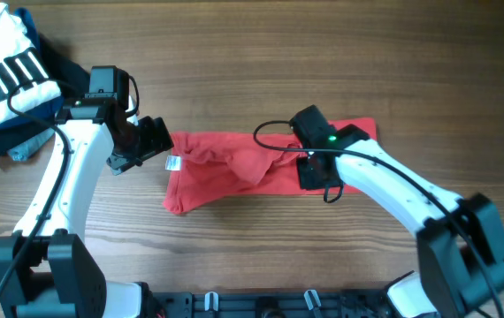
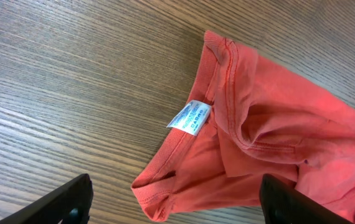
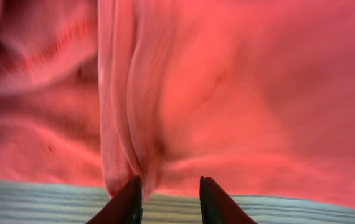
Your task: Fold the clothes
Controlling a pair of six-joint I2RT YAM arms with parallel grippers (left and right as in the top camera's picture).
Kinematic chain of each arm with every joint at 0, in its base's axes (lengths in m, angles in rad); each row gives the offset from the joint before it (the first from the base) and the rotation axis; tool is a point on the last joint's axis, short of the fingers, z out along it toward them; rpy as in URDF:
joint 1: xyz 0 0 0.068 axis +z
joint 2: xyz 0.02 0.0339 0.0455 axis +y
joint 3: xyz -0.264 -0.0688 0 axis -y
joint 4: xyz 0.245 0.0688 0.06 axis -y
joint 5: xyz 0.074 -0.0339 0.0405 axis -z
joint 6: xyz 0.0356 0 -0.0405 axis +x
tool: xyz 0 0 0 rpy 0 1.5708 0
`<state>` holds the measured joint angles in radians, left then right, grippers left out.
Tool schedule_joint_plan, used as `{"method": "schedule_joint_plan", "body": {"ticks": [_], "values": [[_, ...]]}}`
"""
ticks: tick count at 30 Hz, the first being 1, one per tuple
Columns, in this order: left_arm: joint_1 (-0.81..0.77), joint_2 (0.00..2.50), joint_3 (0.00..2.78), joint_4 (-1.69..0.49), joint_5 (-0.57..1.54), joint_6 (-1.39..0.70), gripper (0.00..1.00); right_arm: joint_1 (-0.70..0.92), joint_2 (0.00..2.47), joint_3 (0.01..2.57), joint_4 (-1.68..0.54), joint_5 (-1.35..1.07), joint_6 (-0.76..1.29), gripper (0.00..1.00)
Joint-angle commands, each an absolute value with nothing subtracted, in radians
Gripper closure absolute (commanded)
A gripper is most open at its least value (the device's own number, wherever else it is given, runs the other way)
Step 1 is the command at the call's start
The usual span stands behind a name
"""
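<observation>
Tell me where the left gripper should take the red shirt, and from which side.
On the shirt, grip the stitched hem by the label, coming from the bare table side: its rim lies doubled and raised, facing the open left gripper.

A brown wooden desk [image 1: 234, 53] fills the whole overhead view, its grain running in long straight lines from side to side, with lighter and darker streaks. The light is soft and even, casting faint shadows. A black rail [image 1: 261, 305] lines the near edge.
</observation>
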<state>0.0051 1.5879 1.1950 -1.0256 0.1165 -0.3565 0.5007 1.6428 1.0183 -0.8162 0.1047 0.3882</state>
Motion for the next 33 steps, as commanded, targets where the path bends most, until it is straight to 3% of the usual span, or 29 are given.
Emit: {"method": "schedule_joint_plan", "body": {"ticks": [1, 8, 19, 22, 33], "values": [[0.007, 1.597, 1.193, -1.030, 0.107, -0.344, 0.12, 0.449, 1.532, 1.065, -0.767, 0.187, 0.414, 0.65], [0.008, 1.600, 1.172, -1.020, 0.108, -0.344, 0.05, 0.325, 1.604, 1.065, -0.708, 0.038, 0.332, 0.63], [0.007, 1.607, 0.993, -0.844, 0.220, -0.342, 0.01, 0.322, 1.876, 1.055, -0.653, -0.052, 0.313, 0.63], [0.007, 1.608, 0.953, -0.782, 0.336, -0.282, 0.00, 0.323, 1.926, 1.055, -0.654, -0.062, 0.313, 0.63], [0.007, 1.646, 0.913, -0.667, 0.448, -0.271, 0.00, 0.323, 1.951, 1.054, -0.648, -0.062, 0.314, 0.64]]}}
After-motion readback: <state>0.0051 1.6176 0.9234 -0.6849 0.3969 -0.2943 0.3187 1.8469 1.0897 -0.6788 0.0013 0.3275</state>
